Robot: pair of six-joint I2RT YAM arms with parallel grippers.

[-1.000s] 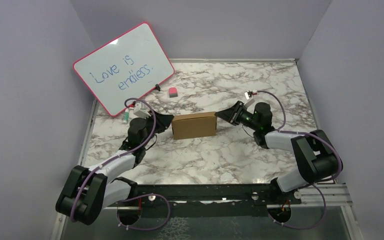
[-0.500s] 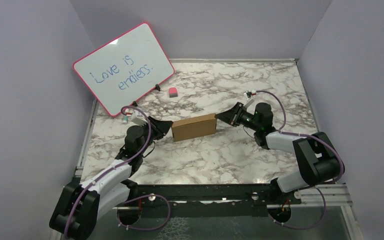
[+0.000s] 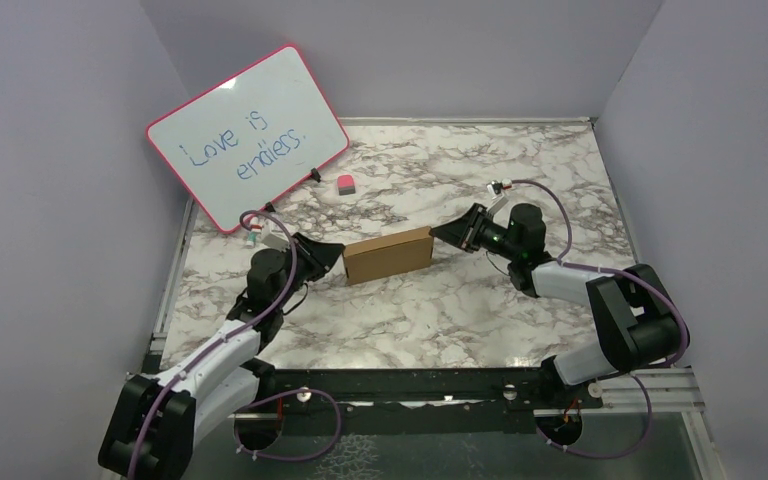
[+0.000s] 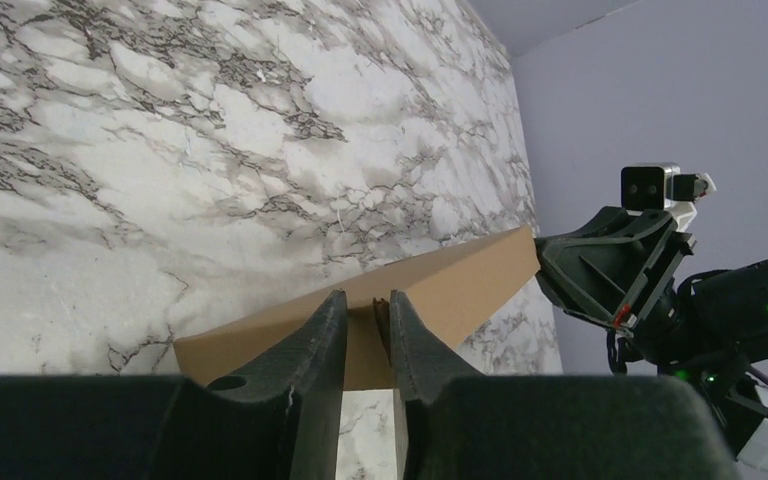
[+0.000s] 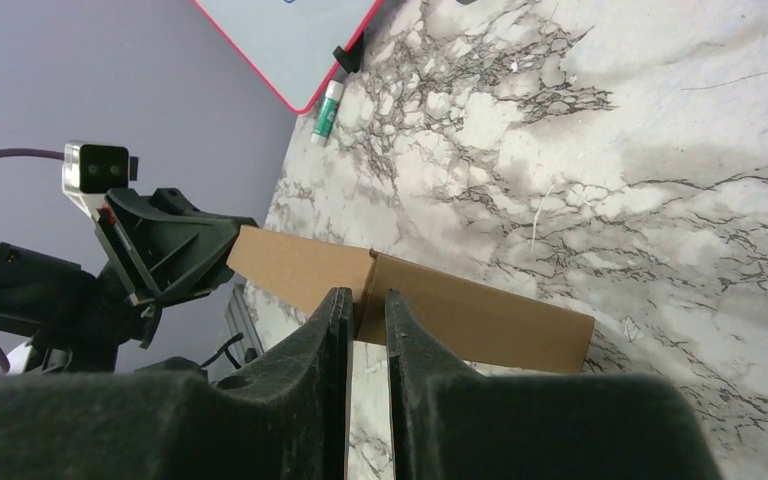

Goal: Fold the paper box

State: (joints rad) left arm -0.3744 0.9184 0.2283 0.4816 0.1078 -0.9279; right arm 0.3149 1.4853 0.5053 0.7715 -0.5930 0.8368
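The paper box (image 3: 388,254), a closed plain brown cardboard box, hangs slanted between my two grippers near the middle of the marble table, its right end farther back. My left gripper (image 3: 337,256) is at its left end and my right gripper (image 3: 439,232) at its right end. From the left wrist, the narrow-set fingers (image 4: 365,298) pinch a cardboard edge of the box (image 4: 460,285), with the table showing beneath. From the right wrist, the fingers (image 5: 365,295) sit close together around the box's (image 5: 480,310) end corner.
A pink-rimmed whiteboard (image 3: 247,137) leans at the back left, with a pink eraser (image 3: 345,183) and a small black cap (image 3: 315,176) near its foot. A green-and-white stick (image 3: 251,238) lies by the left arm. Purple walls close in on three sides.
The box has turned slightly and slants more. The left arm has drawn back a little, and its jaws have narrowed. The right arm has barely moved.
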